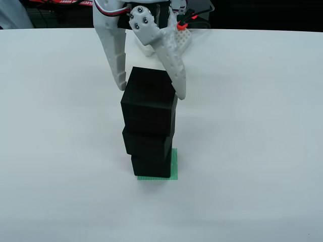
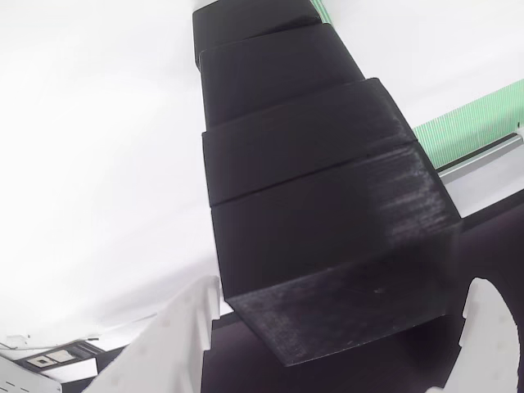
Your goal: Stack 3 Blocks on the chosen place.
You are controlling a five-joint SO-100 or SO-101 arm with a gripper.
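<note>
Blocks of matte black plastic, three cube-shaped pieces alike in size, stand piled in one column near the middle of the flat white table (image 1: 55, 151), somewhat toward its near edge in the fixed view. The bottom black cube (image 1: 151, 166) sits on the flat green square patch of fine vertical stripes (image 1: 174, 164), which shows as a thin strip along the cube's right side and front. The middle black cube (image 1: 147, 142) is slightly wider-set and shifted a little left of the one below. The top black cube (image 1: 150, 103) overhangs both, so the column is not flush. Faces look dull and faintly ribbed with fine horizontal layer lines; edges are sharp and corners square.

In the gripper-mounted view the same column recedes from the top black cube (image 2: 327, 246), past the middle one (image 2: 278, 78) to the bottom one (image 2: 254, 20), with the green striped patch (image 2: 467, 131) beside it.

The white plastic two-finger gripper (image 1: 151, 89) straddles the top cube with its jaws spread; the left finger stands just clear of the cube's side, while the right fingertip lies at its upper right edge, and whether it touches cannot be told.
</note>
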